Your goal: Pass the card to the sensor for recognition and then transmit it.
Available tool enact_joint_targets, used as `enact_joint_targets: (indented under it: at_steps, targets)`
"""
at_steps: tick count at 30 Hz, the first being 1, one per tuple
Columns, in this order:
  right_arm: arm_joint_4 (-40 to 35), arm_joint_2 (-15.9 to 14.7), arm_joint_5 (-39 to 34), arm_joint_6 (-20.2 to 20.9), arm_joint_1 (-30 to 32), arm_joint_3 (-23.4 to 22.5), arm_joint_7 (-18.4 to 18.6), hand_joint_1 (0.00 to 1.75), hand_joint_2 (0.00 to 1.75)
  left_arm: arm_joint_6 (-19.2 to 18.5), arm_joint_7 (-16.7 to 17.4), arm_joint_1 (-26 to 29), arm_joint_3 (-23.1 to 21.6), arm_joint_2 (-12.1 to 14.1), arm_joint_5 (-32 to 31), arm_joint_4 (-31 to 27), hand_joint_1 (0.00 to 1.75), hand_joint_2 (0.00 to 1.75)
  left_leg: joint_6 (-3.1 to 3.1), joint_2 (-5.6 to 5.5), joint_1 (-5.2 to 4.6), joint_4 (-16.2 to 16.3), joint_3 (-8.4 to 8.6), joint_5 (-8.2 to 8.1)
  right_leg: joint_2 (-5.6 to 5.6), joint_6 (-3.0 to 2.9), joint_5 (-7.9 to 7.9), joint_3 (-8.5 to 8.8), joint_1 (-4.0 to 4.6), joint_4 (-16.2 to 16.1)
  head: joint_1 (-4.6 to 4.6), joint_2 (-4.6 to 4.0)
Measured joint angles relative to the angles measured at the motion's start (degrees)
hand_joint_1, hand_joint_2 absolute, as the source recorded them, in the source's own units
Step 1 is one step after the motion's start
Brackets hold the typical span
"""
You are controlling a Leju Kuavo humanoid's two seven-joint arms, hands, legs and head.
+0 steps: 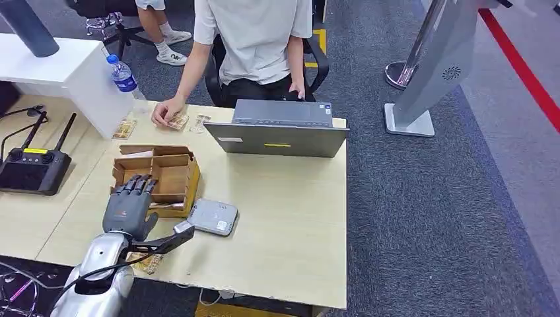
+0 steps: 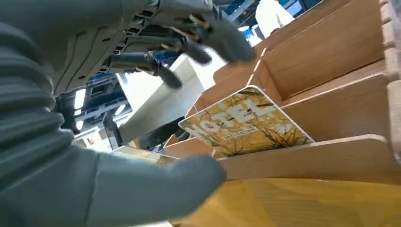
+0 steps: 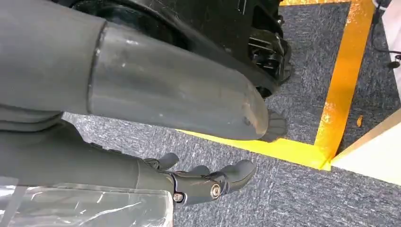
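wooden box (image 1: 173, 177) with little slots sits on the table (image 1: 290, 218), and the left hand (image 1: 130, 206) hangs just over its near side. its fingers (image 2: 222, 35) are spread apart and hold nothing. the card (image 2: 246, 124) with "hotel" on it leans in a near slot of the box, right between the thumb and the fingers, but nothing touches it. so the job looks like it is only at the start: the card is not picked up, not shown to the sensor (image 1: 212, 217), and not passed on. the sensor is the flat grey pad touching the box on its right side, so the trip is short once the card is out.

the slot walls stand close on both sides of the card, so the fingers have little room to slip in. past the sensor the table top is bare up to the laptop (image 1: 280, 129). a person (image 1: 254, 39) sits behind the laptop with a hand (image 1: 165, 112) on a card at the far edge.

the right hand (image 3: 203, 182) hangs low by the floor (image 3: 331, 198), fingers loosely curled, holding nothing.
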Motion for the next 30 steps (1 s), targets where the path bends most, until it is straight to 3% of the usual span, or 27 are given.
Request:
enact_joint_targets:
  at_steps: [15,20,25,30]
  targets:
    - [-0.3,0.1,0.5,0.1,0.0,0.0,-0.5,0.0,0.0,0.2,-1.4,0.0,0.1,-0.4,0.2,0.0,1.75,1.75,0.0,0.0,0.0,0.0,0.0,0.0,0.0,0.0,0.0,0.01,0.0,0.0,0.0,0.0]
    - [-0.3,0.1,0.7,0.2,0.1,0.0,-0.5,0.0,0.0,2.0,-2.6,0.1,0.3,-0.8,0.7,-0.3,1.75,1.75,0.01,-0.03,0.0,0.0,0.0,0.01,-0.01,0.0,0.0,0.01,0.0,0.0,0.02,0.0]
    - [-0.3,0.1,-0.2,-0.5,0.6,-0.4,-1.0,0.0,0.0,0.4,-4.5,2.0,0.1,-1.0,1.9,-8.2,1.75,1.75,0.01,-0.01,0.0,0.0,0.0,0.0,0.0,0.0,0.0,0.01,0.0,0.0,0.02,0.0]
    - [-0.3,-0.1,-0.8,-0.8,1.4,-1.7,-1.3,0.0,0.0,-7.9,-4.7,4.8,-3.4,3.5,7.8,-21.7,1.75,1.75,0.0,-0.01,0.01,0.0,-0.01,-0.01,0.0,0.0,-0.02,-0.02,0.01,0.0,0.0,0.0]
